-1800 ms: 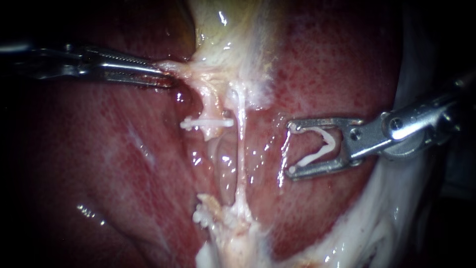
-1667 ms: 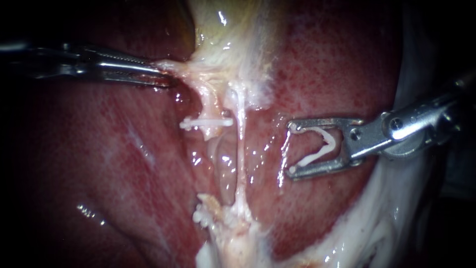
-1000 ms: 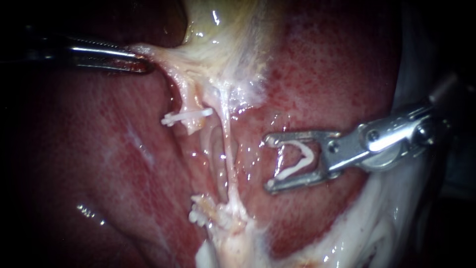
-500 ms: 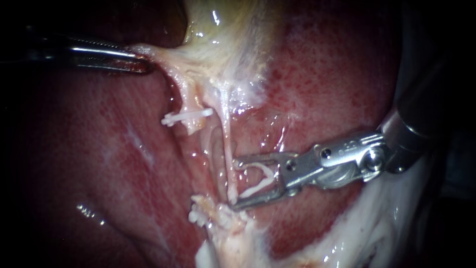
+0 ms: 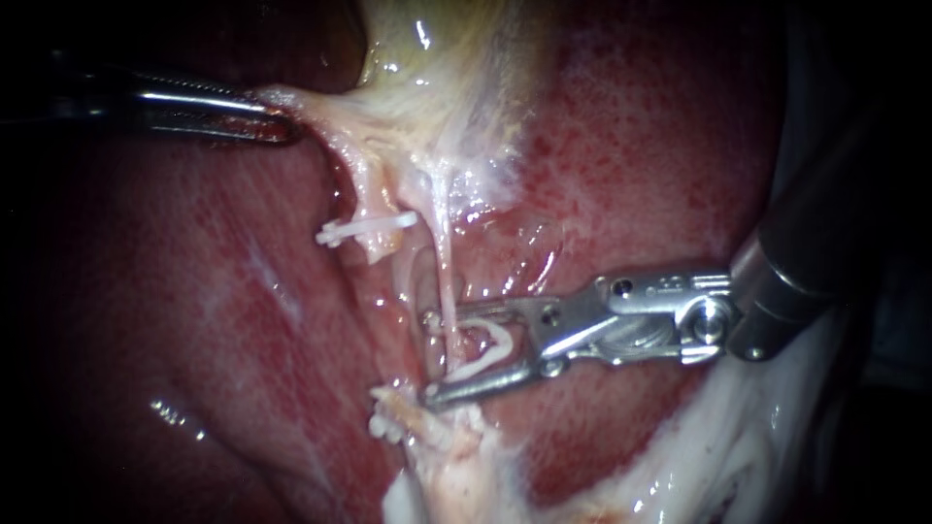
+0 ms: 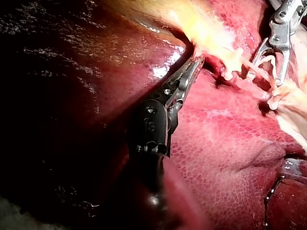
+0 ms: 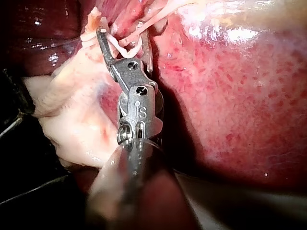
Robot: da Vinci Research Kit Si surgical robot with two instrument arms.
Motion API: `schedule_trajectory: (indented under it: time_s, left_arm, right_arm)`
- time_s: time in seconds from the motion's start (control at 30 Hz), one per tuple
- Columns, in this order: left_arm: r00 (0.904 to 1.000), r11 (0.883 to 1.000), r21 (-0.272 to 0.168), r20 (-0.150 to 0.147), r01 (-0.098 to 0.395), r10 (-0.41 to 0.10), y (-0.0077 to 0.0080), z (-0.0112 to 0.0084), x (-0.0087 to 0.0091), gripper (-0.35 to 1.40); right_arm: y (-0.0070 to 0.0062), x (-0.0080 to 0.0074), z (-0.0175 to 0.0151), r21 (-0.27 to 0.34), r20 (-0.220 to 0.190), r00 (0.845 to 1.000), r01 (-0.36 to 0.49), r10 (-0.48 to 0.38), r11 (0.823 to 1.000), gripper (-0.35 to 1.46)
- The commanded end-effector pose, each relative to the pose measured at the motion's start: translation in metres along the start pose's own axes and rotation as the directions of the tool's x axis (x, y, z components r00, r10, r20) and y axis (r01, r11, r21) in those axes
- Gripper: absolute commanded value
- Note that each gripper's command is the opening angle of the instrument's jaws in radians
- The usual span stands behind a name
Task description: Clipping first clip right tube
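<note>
The right tube (image 5: 445, 281) is a thin pale strand running down from the gallbladder (image 5: 437, 58). My right instrument (image 5: 429, 356) comes in from the right, its jaws open and astride this tube low down, one jaw on each side. An open white clip (image 5: 490, 340) sits between them. In the right wrist view the right instrument (image 7: 122, 40) shows the same: the clip (image 7: 130, 48) lies around the strand. My left instrument (image 5: 277, 116) is shut on pale tissue at the gallbladder's neck and holds it to the upper left; the left instrument (image 6: 194, 64) shows the same grip in its own view.
The left tube carries a white clip (image 5: 364, 228) across it. Another white clip (image 5: 383, 424) lies at the fatty stump below. Red liver (image 5: 631, 146) surrounds the tubes. Pale fatty tissue (image 5: 718, 456) borders the lower right.
My left instrument has pulled the neck tissue up and to the left, stretching the tubes. My right instrument has travelled left and down, and its open jaws now straddle the right tube.
</note>
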Motion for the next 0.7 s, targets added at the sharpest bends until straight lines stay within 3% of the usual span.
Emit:
schedule_trajectory:
  time_s: [0.03,0.3,0.47,0.7]
  left_arm:
    - [1.0000,1.000,0.000,0.000,0.000,0.000,0.0000,0.0000,0.0000,-0.35]
    - [1.0000,1.000,0.000,0.000,0.000,0.000,-0.0001,0.0000,0.0000,-0.35]
    - [1.0000,1.000,0.000,0.000,0.000,0.000,-0.0001,0.0000,0.0000,-0.35]
    - [1.0000,1.000,0.000,0.000,0.000,0.000,-0.0001,0.0001,0.0000,-0.35]
  right_arm:
    - [-0.0001,0.0000,0.0000,0.006,-0.006,1.000,-0.008,0.008,1.000,0.49]
    - [-0.0023,0.0010,0.0002,0.064,-0.069,0.995,-0.068,0.072,0.996,0.48]
    - [-0.0036,0.0018,0.0002,0.086,-0.083,0.992,-0.084,0.091,0.993,0.47]
    - [-0.0036,0.0018,0.0000,0.092,-0.080,0.991,-0.100,0.108,0.991,0.39]
